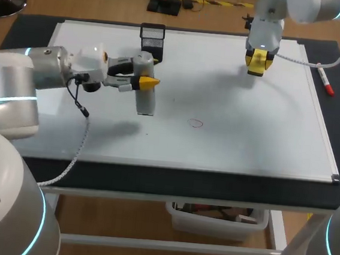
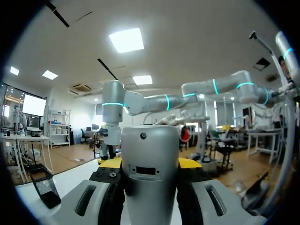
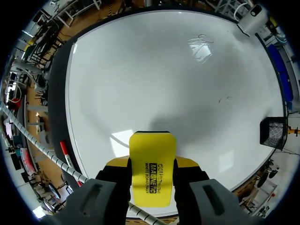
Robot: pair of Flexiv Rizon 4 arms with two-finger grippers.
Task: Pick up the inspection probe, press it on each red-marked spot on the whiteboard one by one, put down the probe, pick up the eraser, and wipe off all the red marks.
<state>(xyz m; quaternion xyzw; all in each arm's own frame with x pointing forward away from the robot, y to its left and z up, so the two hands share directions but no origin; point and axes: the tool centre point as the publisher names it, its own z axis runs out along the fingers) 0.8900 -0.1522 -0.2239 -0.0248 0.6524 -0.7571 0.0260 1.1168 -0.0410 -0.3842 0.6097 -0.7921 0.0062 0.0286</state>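
Nearest, the left arm [image 1: 36, 75] lies level over the whiteboard [image 1: 228, 151], forearm pointing right. The left gripper [image 1: 147, 82] clamps the grey inspection probe [image 1: 145, 101] between both fingers. A faint red mark [image 1: 195, 123] sits near the probe, apart from it. Farther back, the right arm [image 1: 302, 7] points straight down, and the right gripper [image 1: 257, 62] grips the yellow eraser [image 3: 152, 171] above the board.

Twin silver arms, ringed in cyan
The left arm [image 1: 17, 83] at 9 o'clock and the right arm [image 1: 314, 9] at 1 o'clock are brushed-silver tubes with white caps and thin cyan bands; a black cable and a braided white one hang off the left, a white one off the right; the left gripper [image 1: 149, 83] and right gripper [image 1: 257, 61] have black fingers with yellow tips (small screw heads on the left's)
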